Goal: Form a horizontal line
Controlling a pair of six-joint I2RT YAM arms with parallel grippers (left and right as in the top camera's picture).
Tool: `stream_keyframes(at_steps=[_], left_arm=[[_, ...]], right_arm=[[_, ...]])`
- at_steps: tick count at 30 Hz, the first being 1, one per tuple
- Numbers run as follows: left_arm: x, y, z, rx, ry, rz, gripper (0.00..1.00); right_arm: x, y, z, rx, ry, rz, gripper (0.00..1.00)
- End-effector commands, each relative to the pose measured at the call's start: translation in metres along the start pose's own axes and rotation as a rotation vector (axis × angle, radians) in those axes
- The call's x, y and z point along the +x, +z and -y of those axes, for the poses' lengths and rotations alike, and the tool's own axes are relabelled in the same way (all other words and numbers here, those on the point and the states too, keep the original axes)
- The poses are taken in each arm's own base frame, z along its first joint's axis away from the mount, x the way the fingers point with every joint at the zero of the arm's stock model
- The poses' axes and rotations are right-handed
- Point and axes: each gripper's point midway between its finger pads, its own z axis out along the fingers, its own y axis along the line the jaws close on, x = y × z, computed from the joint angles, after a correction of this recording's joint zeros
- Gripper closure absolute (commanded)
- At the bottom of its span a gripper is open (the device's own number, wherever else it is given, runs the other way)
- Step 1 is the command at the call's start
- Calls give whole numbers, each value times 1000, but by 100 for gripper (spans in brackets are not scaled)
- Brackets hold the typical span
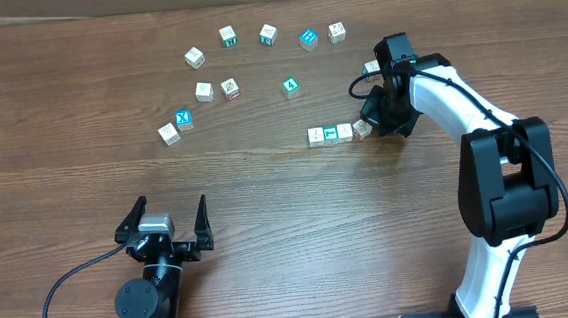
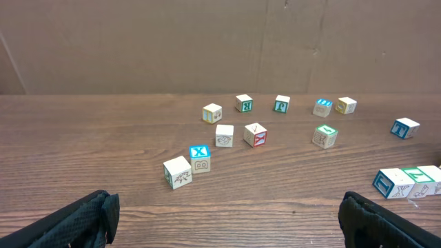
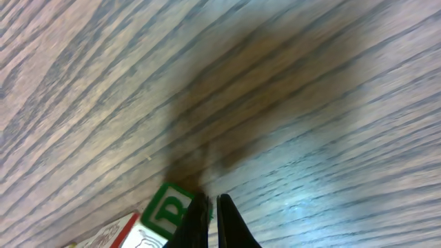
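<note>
The horizontal line (image 1: 330, 134) is a short row of whitish cubes with one teal-faced cube, lying right of the table's middle. It also shows at the right edge of the left wrist view, as the horizontal line (image 2: 406, 180). The rightmost cube (image 1: 362, 127) sits slightly askew. My right gripper (image 1: 369, 119) is down at that end, shut with nothing between its fingers. In the right wrist view the right gripper (image 3: 212, 220) touches the side of a green-framed letter cube (image 3: 165, 210). My left gripper (image 1: 163, 223) stands open near the front edge, and the left gripper (image 2: 227, 224) holds nothing.
Several loose letter cubes (image 1: 231, 87) lie scattered in an arc across the back of the wooden table (image 1: 60, 114). One cube (image 1: 372, 68) sits just behind the right arm. A cardboard wall (image 2: 138, 41) closes the far side.
</note>
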Motion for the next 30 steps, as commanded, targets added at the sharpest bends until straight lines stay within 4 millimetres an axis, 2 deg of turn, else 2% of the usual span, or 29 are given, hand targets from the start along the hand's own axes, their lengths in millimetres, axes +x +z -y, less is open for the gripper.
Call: stream_keyframes(at_steps=[1, 18, 30], left_arm=[[-1, 0, 1, 1, 19, 8, 1], [-1, 0, 1, 1, 19, 8, 0], [-1, 0, 1, 1, 19, 8, 1]], right_arm=[[6, 3, -1, -13, -3, -29, 96], [11, 3, 3, 5, 8, -50, 96], [12, 3, -2, -21, 7, -60, 96]])
